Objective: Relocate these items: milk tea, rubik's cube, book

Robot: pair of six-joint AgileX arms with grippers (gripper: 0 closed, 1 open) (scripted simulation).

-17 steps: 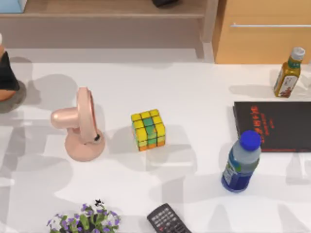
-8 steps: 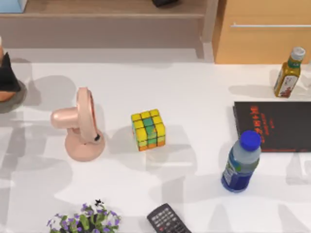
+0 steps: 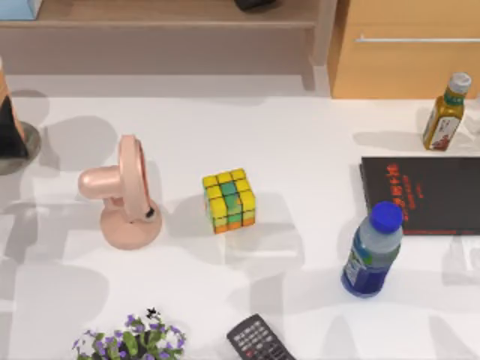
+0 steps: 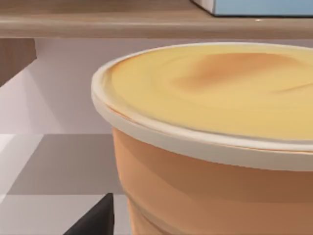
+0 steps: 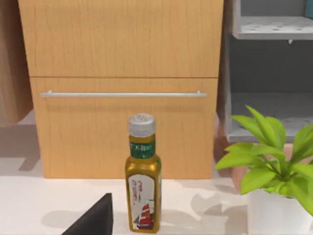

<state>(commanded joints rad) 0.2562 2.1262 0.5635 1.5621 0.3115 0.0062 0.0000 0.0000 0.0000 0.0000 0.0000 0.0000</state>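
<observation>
Milk tea has slid further left — left gripper on it.

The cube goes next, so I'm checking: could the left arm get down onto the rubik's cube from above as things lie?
Probably yes. The rubik's cube stands alone on the white table, apart from the pink fan beside it. But the left wrist view shows the milk tea right up close.

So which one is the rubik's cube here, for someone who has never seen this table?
Start at the white table in the top view and find the pink fan on its left half. Just to the fan's right, near the middle, stands the rubik's cube. It is the only small blocky thing there, checkered in yellow, green and orange squares.
</observation>
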